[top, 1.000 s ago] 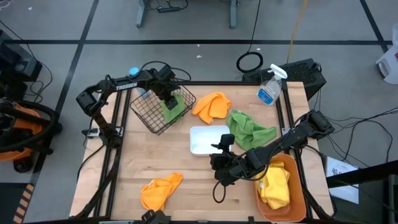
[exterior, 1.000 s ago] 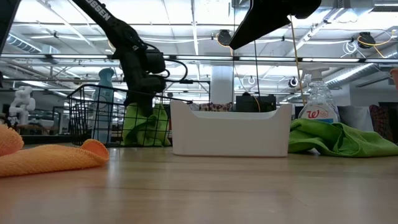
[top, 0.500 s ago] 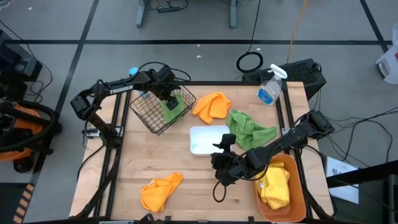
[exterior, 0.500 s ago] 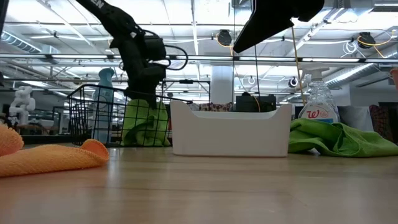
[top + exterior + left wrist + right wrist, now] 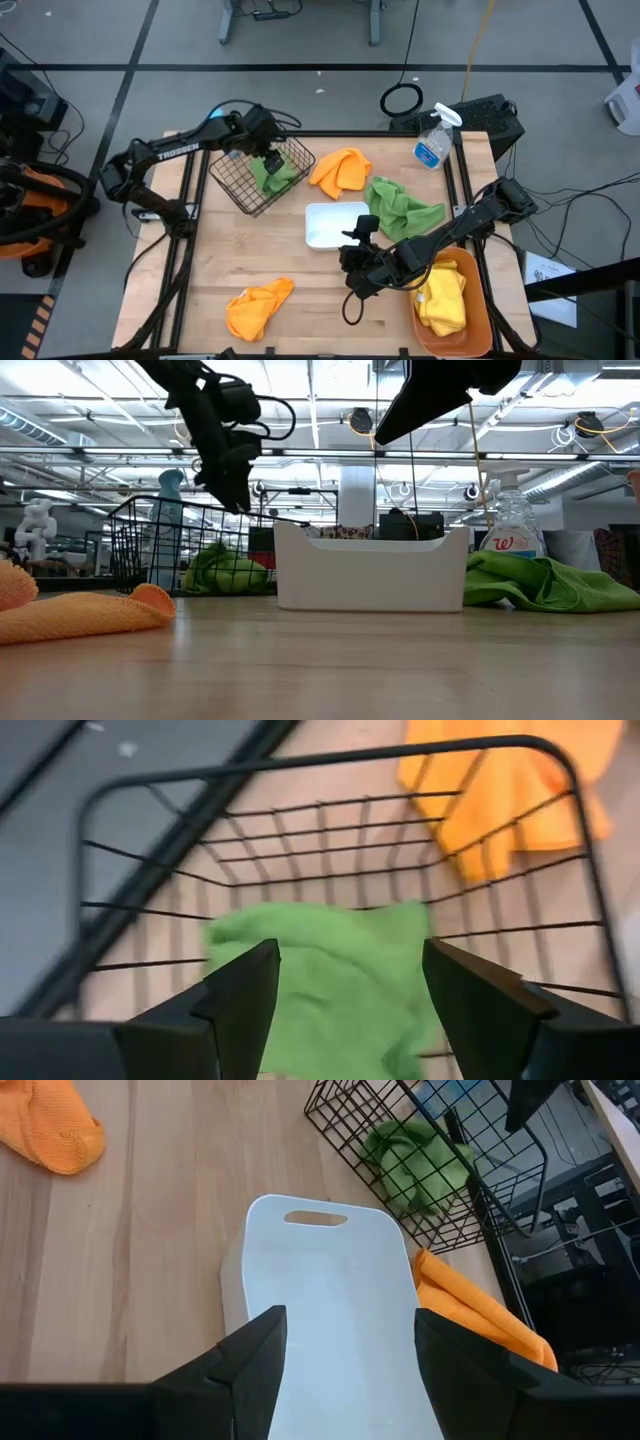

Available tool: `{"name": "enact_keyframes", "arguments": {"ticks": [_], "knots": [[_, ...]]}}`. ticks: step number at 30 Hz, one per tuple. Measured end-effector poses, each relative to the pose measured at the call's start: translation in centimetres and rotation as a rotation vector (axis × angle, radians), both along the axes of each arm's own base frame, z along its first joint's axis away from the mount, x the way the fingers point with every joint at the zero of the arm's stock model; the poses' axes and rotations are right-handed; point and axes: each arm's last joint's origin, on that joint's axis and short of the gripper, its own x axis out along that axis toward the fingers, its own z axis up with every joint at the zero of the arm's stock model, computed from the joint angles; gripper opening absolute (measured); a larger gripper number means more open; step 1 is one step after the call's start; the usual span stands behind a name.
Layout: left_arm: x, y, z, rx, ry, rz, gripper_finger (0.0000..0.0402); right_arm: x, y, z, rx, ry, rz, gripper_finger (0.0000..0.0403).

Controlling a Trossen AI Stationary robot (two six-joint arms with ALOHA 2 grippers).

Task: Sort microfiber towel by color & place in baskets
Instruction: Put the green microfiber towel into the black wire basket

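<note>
A green towel (image 5: pixel 272 172) lies crumpled inside the black wire basket (image 5: pixel 232 185) at the table's far left; it also shows in the left wrist view (image 5: pixel 340 985) and the low view (image 5: pixel 228 572). My left gripper (image 5: pixel 268 158) hovers open and empty above it. A second green towel (image 5: pixel 402 208) lies right of the white tray (image 5: pixel 335 223). One orange towel (image 5: pixel 340 170) lies behind the tray, another (image 5: pixel 258 306) near the front edge. Yellow towels (image 5: pixel 442 295) lie in the orange tub (image 5: pixel 480 325). My right gripper (image 5: pixel 352 260) is open and empty over the table, near the tray.
A clear spray bottle (image 5: pixel 434 140) stands at the table's far right corner. Bare wood lies in front of the tray and at the near middle.
My left gripper has let go of the green towel and risen above the basket's rim. The towel, held up against the basket's wall before, has dropped and now lies in a low heap on the basket's floor. My right arm has kept still.
</note>
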Motion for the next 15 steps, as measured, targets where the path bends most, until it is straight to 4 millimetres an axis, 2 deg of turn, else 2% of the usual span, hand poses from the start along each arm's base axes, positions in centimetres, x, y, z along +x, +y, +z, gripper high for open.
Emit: {"name": "enact_keyframes", "arguments": {"ticks": [3,10,15], "knots": [[0.2,-0.4,0.0,0.046,0.032,-0.016,0.0254,0.0,0.0,0.0,0.0,0.0,0.0,0.021],[1.4,-1.4,-1.1,0.014,0.054,-0.042,0.0252,-0.1,-0.1,-0.1,-0.003,0.009,-0.006,0.021],[2.5,-3.4,-0.9,0.003,0.028,-0.073,0.0236,-1.1,-0.6,-0.4,-0.061,0.058,-0.08,0.021]]}}
